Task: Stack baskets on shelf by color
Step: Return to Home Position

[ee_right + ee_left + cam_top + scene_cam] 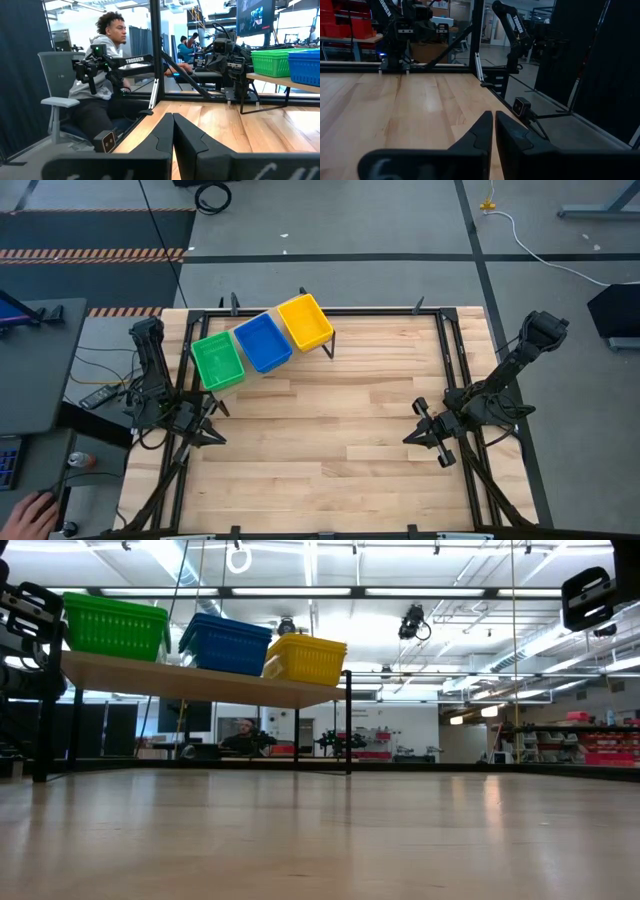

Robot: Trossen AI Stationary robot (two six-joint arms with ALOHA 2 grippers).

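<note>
Three basket stacks stand in a row on the pale shelf (pixel 262 365), which rests on thin black legs at the table's far left: green baskets (pixel 217 362), blue baskets (pixel 262 341) and yellow baskets (pixel 305 322). In the low view the green (pixel 114 625), blue (pixel 225 643) and yellow (pixel 305 658) baskets sit on the shelf board (pixel 200 683). My left gripper (pixel 205 430) is shut near the table's left edge, and its own view shows it empty (pixel 493 120). My right gripper (pixel 428 435) is shut near the right edge, also empty (pixel 173 121).
The slatted wooden tabletop (pixel 330 430) lies bare between the arms. A black frame (pixel 455 370) runs round its edges. A seated person (pixel 102 85) shows beyond the table's left side, with a hand (pixel 30 510) at a desk.
</note>
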